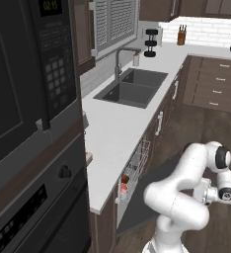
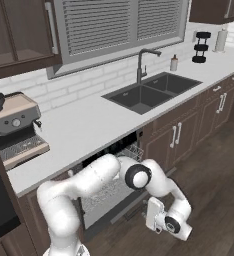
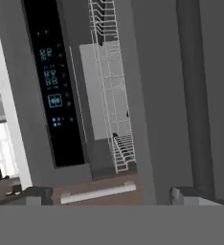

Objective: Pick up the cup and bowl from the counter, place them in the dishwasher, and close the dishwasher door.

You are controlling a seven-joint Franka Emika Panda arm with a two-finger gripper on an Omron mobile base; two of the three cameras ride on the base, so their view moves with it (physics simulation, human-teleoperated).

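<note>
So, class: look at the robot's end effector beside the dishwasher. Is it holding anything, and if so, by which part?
Nothing is held. The end effector has only empty space between its fingertips and faces the dishwasher door, while the cup sits in the rack.

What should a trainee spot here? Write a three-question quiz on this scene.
1. Fill in: in the right base view, the appliance on the counter, left of the sink, is an ____.
2. True or false: the dishwasher door is fully shut.
3. Where is the cup? A on the counter; B in the sink; C in the wire rack behind that door.

Key: 1 espresso machine; 2 false, it stands ajar; 3 C.
</note>
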